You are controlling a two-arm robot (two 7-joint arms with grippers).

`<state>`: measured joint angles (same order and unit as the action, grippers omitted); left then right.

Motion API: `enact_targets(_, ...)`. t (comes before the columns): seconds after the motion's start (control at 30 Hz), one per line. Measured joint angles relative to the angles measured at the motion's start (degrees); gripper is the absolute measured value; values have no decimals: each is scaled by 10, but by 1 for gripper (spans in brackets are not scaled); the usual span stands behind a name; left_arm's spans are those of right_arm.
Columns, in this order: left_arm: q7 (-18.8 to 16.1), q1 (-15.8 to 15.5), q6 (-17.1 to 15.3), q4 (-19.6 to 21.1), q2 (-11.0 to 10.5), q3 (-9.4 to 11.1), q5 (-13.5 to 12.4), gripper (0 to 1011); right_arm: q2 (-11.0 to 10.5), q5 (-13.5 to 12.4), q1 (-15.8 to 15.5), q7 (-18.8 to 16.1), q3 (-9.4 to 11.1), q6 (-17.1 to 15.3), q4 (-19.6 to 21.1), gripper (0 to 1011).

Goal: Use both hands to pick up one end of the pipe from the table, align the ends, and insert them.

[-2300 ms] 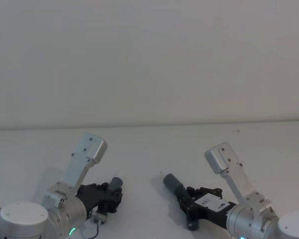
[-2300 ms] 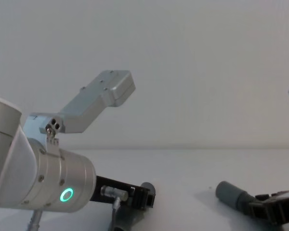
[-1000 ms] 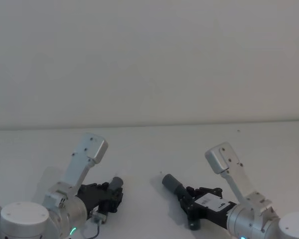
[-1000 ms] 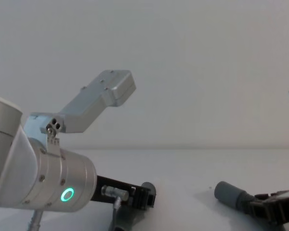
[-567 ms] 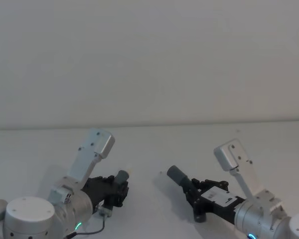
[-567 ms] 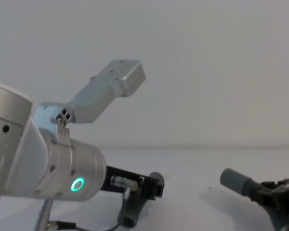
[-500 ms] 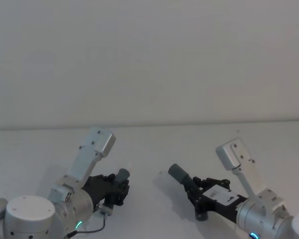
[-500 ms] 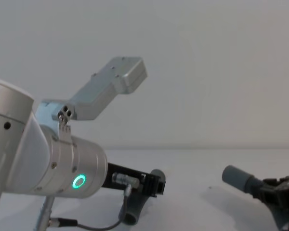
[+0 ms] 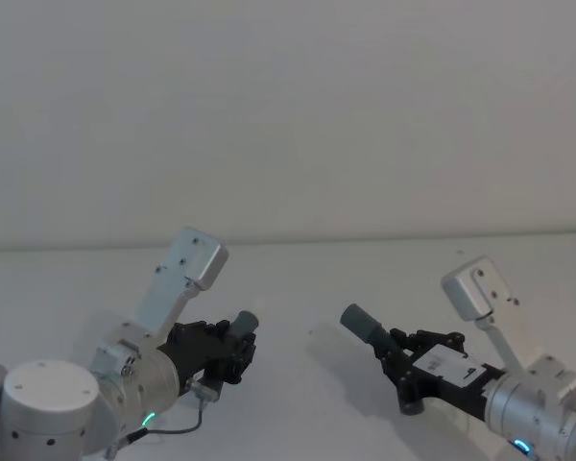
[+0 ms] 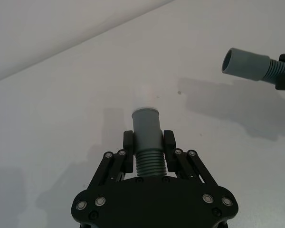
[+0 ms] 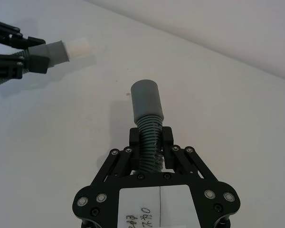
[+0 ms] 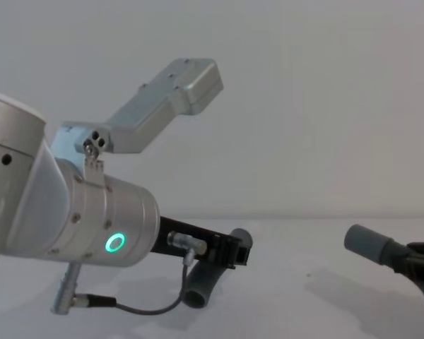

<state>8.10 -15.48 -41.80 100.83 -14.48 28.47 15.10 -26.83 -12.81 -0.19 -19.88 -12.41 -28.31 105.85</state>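
From the chest view, the left gripper (image 12: 234, 248) reaches in low from the left. It is clamped on the pipe (image 12: 200, 288) just behind its left end (image 12: 242, 236), and the hose droops towards the table (image 12: 290, 233). The right end (image 12: 366, 243) sits near the right edge, with the right gripper (image 12: 422, 260) behind it.

In the head view, both ends hang over the table, tilted towards each other but apart.

The left wrist view shows the fingers (image 10: 128, 142) pinching the lower part of the cuff, which has a white tip (image 10: 143, 97).

In the right wrist view, the fingers (image 11: 167, 138) are closed on the ribs behind the right end.
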Motion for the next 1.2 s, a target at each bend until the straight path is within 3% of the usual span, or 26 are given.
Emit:
enact_targets(0.63, 129, -55, 51, -26, -66, 30, -3, 366, -87, -25, 19, -114, -1, 53, -4, 264)
enact_targets(1.2, 219, -98, 110, -43, -110, 60, -5, 366, -132, -42, 40, -184, -12, 95, -8, 263)
